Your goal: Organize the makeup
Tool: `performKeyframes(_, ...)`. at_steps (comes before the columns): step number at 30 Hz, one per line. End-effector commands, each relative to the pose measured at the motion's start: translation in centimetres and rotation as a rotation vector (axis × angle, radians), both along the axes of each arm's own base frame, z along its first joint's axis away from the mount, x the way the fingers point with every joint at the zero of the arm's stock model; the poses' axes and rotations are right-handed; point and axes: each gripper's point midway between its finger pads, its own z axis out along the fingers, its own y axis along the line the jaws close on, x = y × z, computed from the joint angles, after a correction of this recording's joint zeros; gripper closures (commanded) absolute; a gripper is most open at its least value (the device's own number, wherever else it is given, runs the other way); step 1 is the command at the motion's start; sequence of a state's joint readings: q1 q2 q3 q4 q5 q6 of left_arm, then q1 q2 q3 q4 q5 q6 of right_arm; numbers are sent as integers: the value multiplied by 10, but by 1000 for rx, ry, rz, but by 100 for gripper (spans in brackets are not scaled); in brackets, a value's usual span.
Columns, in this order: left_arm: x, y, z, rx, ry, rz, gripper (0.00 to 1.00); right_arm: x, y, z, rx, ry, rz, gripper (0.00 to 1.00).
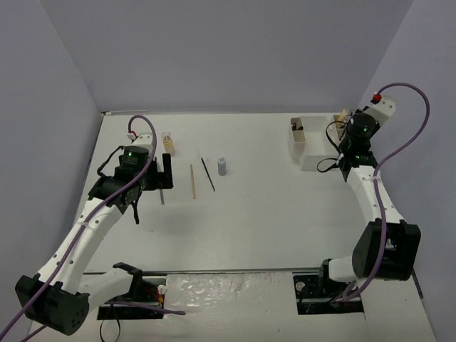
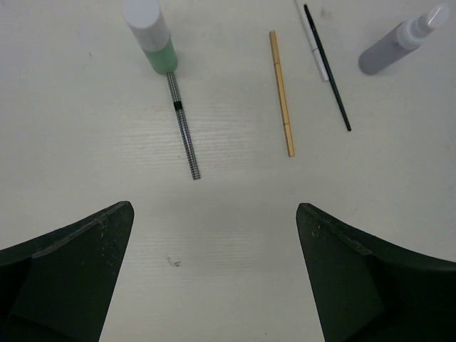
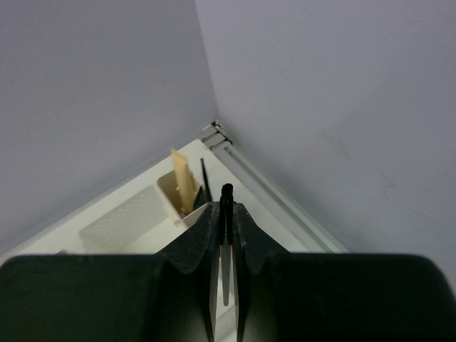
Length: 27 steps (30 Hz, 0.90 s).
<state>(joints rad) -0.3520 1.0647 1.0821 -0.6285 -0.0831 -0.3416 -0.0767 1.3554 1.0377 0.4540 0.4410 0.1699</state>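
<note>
Here, left gripper (image 2: 214, 208): jaws wide apart, empty, well above table, just short of checkered pencil (image 2: 184, 128) and green bottle (image 2: 153, 35). Right gripper (image 3: 226, 208): jaws pinched on thin black stick (image 3: 226, 191), near white box (image 3: 121, 221).

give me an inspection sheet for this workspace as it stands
surface: white table, a few small marks
job's things: green bottle, checkered stick, tan stick, black pencil, grey bottle loose at left; tan flat stick upright in white box
clutter: nothing seen
grippers: left gripper open, holding nothing; right gripper fingers shut on thin black piece near the box
cables: purple cable along each arm
surroundings: plain grey walls
</note>
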Motion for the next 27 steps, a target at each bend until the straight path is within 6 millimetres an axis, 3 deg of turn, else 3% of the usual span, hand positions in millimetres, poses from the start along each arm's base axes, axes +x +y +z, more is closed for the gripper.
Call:
performKeyframes(1,3,-2,-10,-14,1,-35,3,27,-39,61,-30,-205,-78,100)
performKeyframes(4,3,2,-13,-4,14,-21,3,48,-46,49,-33,-182,-60,100)
performKeyframes(12,0,11,-14,22,6,8,3,79,-49,45,-62,-167,-1,100)
performKeyframes(20,0,18,-16,41,9,31,3,108,-45,9,-30,-100,71,100)
performKeyframes(27,0,20,-17,49,14,41,3,115,-40,-30,9,-23,107,99)
